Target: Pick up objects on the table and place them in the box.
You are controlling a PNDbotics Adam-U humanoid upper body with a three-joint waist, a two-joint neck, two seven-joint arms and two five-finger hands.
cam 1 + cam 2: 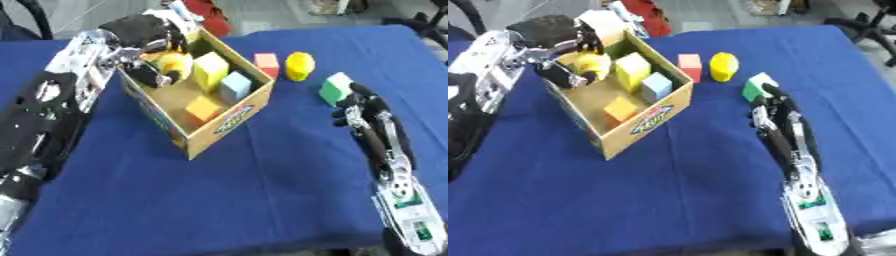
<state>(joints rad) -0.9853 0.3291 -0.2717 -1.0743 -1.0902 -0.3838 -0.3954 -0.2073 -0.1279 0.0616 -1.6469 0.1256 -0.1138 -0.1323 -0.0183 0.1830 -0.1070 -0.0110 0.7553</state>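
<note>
The left hand is seen over the box, curled round a yellow object. A green block is near the right hand.

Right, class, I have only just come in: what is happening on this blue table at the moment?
A humanoid robot is sorting blocks into a cardboard box. Its left hand is over the box's left side, curled around a yellow object. A yellow block, a light blue block and an orange block lie inside. Its right hand is at a green block. A red block and a yellow round object wait on the blue cloth.
</note>
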